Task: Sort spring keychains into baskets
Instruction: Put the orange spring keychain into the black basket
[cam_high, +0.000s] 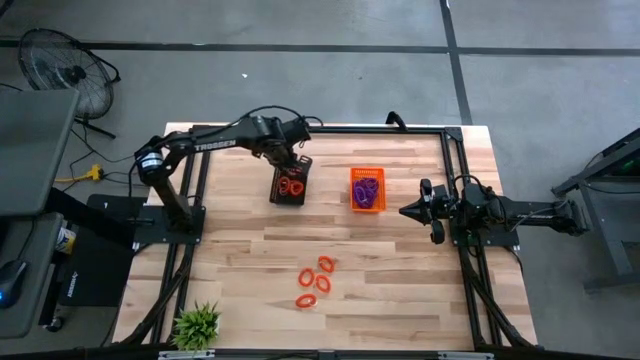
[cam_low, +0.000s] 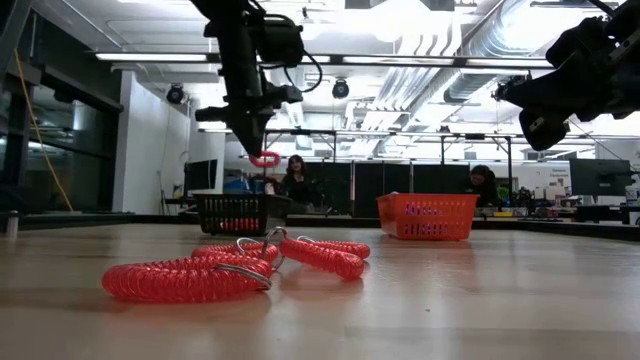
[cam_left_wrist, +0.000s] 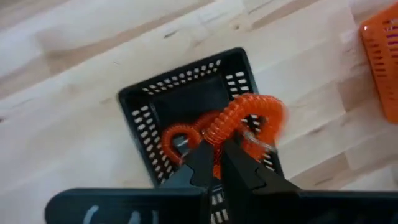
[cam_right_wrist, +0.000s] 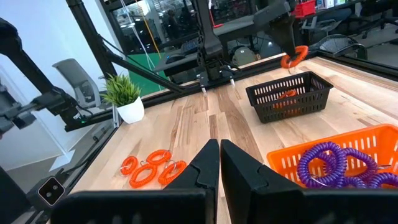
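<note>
My left gripper (cam_left_wrist: 215, 163) hangs over the black basket (cam_high: 289, 186), shut on an orange-red spring keychain (cam_left_wrist: 249, 116). Other orange-red keychains (cam_left_wrist: 177, 138) lie inside that basket. The orange basket (cam_high: 367, 190) stands to its right and holds purple keychains (cam_right_wrist: 329, 165). Several orange-red keychains (cam_high: 315, 280) lie loose on the table nearer the front edge. My right gripper (cam_right_wrist: 219, 163) waits shut at the table's right side, holding nothing. My left gripper pinches the coil of the orange-red keychain (cam_left_wrist: 219, 134) between its two fingers. The fingers come from above, pointing steeply down. The loop juts out past the fingertips and hangs clear above the black basket (cam_low: 238, 212).
A small potted plant (cam_high: 197, 325) stands at the table's near left corner. Dark frame rails (cam_high: 455, 160) run along the table's far and side edges. People sit in the room beyond the table (cam_low: 296, 180). Bare wood lies between the baskets and the loose keychains.
</note>
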